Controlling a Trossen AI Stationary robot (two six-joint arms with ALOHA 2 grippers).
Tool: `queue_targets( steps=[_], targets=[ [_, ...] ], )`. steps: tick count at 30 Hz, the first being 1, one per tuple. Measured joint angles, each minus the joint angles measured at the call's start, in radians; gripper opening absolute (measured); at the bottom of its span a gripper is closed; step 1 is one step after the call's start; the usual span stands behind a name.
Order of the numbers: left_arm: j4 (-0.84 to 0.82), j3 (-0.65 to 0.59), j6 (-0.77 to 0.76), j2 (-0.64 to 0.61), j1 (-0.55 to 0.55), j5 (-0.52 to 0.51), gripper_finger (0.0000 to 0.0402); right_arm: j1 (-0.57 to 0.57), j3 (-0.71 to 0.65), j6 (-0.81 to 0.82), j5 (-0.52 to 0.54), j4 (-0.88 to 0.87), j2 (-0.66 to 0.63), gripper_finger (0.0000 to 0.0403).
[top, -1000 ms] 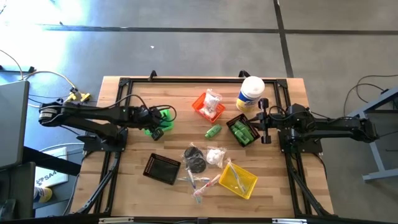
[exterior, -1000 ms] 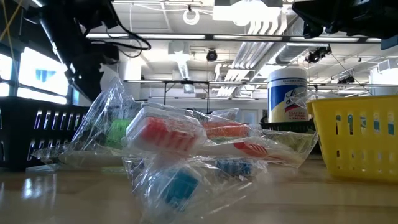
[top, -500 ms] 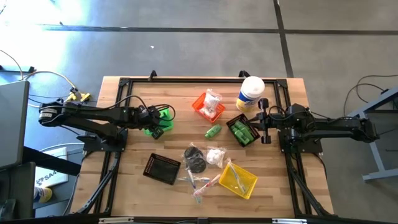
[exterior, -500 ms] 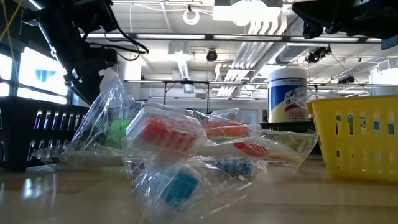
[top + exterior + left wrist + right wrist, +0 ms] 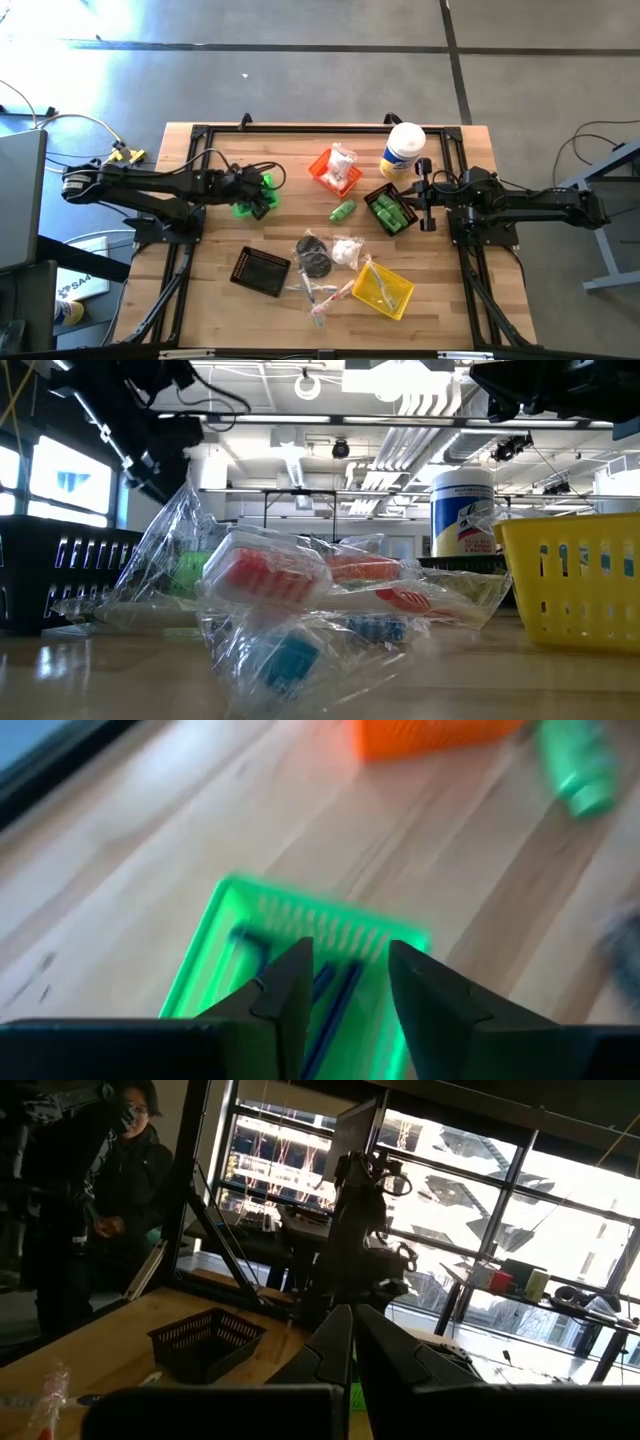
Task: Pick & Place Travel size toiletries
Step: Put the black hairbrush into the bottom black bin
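Green slatted bin (image 5: 300, 935) holds thin blue sticks (image 5: 335, 1000); left tool (image 5: 350, 985) apart above; right tool (image 5: 352, 1342) together.

two dark, slender jointed arms; the left arm (image 5: 150, 183) trails black cables and yellow connectors near its base.

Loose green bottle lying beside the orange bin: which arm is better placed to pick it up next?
Probably the right. Its pincer is shut and empty, just past the black bin from the green bottle. The left pincer is over the green bin, farther off.
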Motion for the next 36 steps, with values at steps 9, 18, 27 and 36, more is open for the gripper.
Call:
queue_targets(
  steps=[9, 18, 27, 36],
  targets=[
    [0.365, -0.062, 0.134, 0.000, -0.017, 0.105, 0.0044, 0.000, 0.000, 0.000, 0.000, 0.000, 0.000, 0.0009],
    [0.487, -0.099, 0.191, 0.000, -0.113, 0.187, 0.0013, 0.000, 0.000, 0.000, 0.000, 0.000, 0.000, 0.0009],
    [0.592, -0.099, 0.295, 0.000, -0.174, 0.325, 0.0014, 0.000, 0.000, 0.074, 0.004, 0.000, 0.019, 0.0009],
    [0.629, -0.099, 0.321, 0.001, -0.178, 0.354, 0.0014, 0.000, 0.000, 0.162, 0.076, 0.017, 0.073, 0.0009]
  ],
)
